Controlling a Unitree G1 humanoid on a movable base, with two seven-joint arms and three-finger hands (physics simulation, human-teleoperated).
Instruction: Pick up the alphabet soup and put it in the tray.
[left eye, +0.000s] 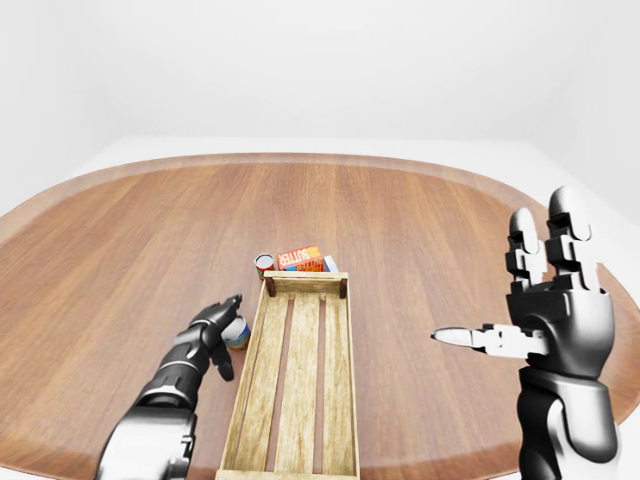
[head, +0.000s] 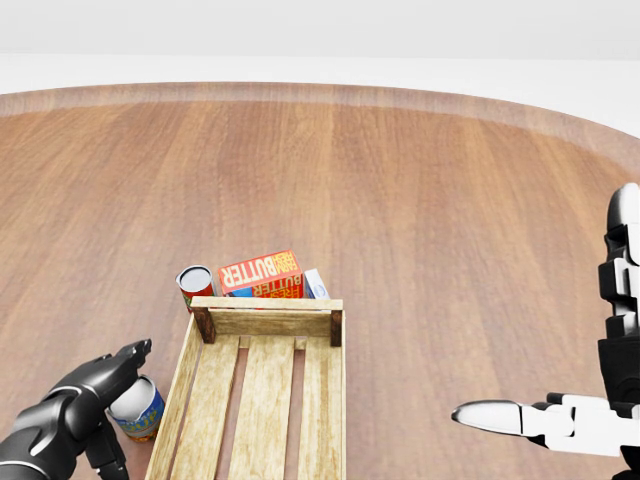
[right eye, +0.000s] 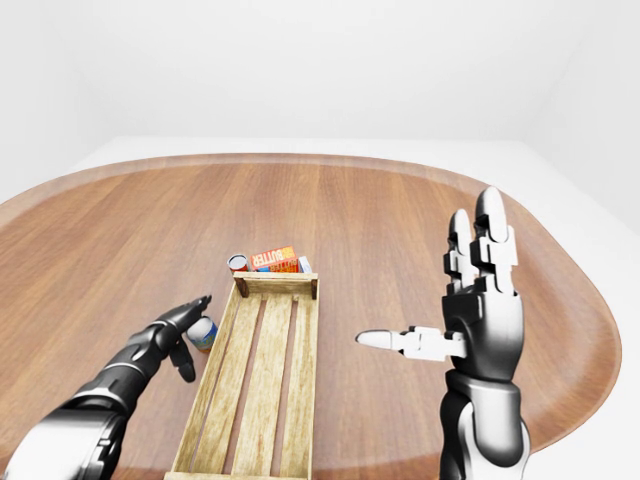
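A: Reaching for the can by the tray, then? Which one is the alphabet soup?

B: I can't read either label. My guess is the blue-and-yellow can (head: 137, 408) on the table (head: 420, 200), just left of the wooden tray (head: 262, 400) in the head view. The left hand (head: 85, 400) is right against it, fingers reaching past its far side and thumb at its near side, not yet closed round it.

A: And the other one?

B: A red can (head: 194, 285) stands beyond the tray's far left corner, beside a butter box (head: 262, 272). Neither hand is near it.

A: What would make the grasp good?

B: Bring the palm lower so the fingers wrap the can's side, with the thumb opposite. Then close firmly and lift straight up, since the tray wall is close on the right and a sideways drag could knock the can against it.

A: The right hand?

B: The right hand (left eye: 545, 300) is held up well to the right, fingers apart, holding nothing. Best kept there, out of the way
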